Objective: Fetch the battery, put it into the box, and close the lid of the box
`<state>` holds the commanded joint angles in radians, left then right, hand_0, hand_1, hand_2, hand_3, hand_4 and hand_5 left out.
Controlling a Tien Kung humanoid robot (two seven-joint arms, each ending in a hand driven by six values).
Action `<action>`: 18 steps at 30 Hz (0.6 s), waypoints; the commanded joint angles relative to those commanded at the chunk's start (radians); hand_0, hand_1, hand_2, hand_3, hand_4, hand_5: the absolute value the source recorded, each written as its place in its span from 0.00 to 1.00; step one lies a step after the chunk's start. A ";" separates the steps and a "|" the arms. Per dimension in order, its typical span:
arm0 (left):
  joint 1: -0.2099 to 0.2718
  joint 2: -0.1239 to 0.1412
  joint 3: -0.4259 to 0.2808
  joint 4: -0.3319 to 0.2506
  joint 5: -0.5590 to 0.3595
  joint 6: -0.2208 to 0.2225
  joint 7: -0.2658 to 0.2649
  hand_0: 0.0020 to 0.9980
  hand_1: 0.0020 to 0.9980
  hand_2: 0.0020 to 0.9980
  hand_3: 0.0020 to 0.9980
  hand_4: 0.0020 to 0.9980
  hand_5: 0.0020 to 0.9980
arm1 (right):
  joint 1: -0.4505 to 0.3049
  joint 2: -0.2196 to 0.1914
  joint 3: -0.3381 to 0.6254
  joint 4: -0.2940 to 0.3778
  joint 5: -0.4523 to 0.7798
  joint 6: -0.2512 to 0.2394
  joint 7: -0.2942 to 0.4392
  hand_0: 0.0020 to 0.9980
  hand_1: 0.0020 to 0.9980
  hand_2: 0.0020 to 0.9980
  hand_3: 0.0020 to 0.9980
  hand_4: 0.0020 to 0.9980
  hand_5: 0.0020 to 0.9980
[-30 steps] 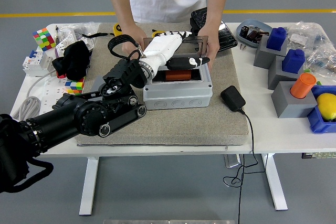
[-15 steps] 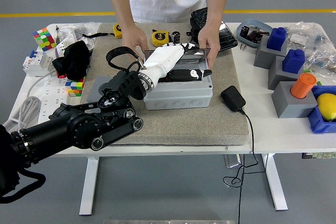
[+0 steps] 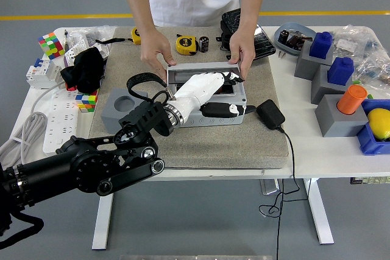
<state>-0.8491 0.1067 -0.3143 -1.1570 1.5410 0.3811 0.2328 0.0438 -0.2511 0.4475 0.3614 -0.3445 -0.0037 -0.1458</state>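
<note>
Since half a second ago my left arm has drawn back toward the table's near edge, and the smoky lid that stood tilted open now lies down across the box.

Working left to right: my left hand [image 3: 207, 92], white-shelled on a black forearm, rests flat over the front half of the grey plastic junction box [image 3: 207, 98]. Its fingers are stretched out, nearly straight and grasping nothing, with the tips pointing right and slightly away from me toward the box's far edge. The tinted transparent lid [image 3: 204, 76] sits directly under and just behind my palm, its long axis running left-right across the picture, as does the box's. A person's two hands [image 3: 159, 50] at the far side pinch the lid's back corners. I cannot see the battery now; I judge it is inside, beneath the lid and my hand.

So the lid lies straight below my hand, and I judge the next move is a plain downward press. My right arm is out of view, so the left is the only candidate.
</note>
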 joint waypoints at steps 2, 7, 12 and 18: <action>0.003 0.002 0.004 0.002 -0.007 -0.002 0.003 0.81 0.81 0.79 0.80 1.00 0.77 | -0.001 0.000 -0.001 0.000 0.001 0.000 0.000 0.71 0.73 0.72 0.71 1.00 0.72; 0.012 0.005 0.019 0.023 -0.036 -0.007 0.006 0.81 0.80 0.80 0.80 1.00 0.77 | -0.004 0.001 -0.003 -0.002 0.004 0.000 0.000 0.71 0.73 0.72 0.71 1.00 0.72; 0.027 0.012 0.002 0.005 -0.034 -0.008 0.005 0.80 0.80 0.80 0.80 1.00 0.77 | -0.003 -0.001 0.000 0.000 0.002 0.000 0.000 0.71 0.73 0.72 0.71 1.00 0.72; 0.058 0.022 -0.077 -0.089 -0.004 0.002 -0.006 0.80 0.80 0.79 0.80 1.00 0.77 | -0.003 0.000 0.000 0.000 0.002 0.000 0.000 0.70 0.73 0.72 0.71 1.00 0.72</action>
<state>-0.7909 0.1292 -0.3910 -1.2463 1.5367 0.3835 0.2272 0.0407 -0.2515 0.4480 0.3610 -0.3427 -0.0040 -0.1462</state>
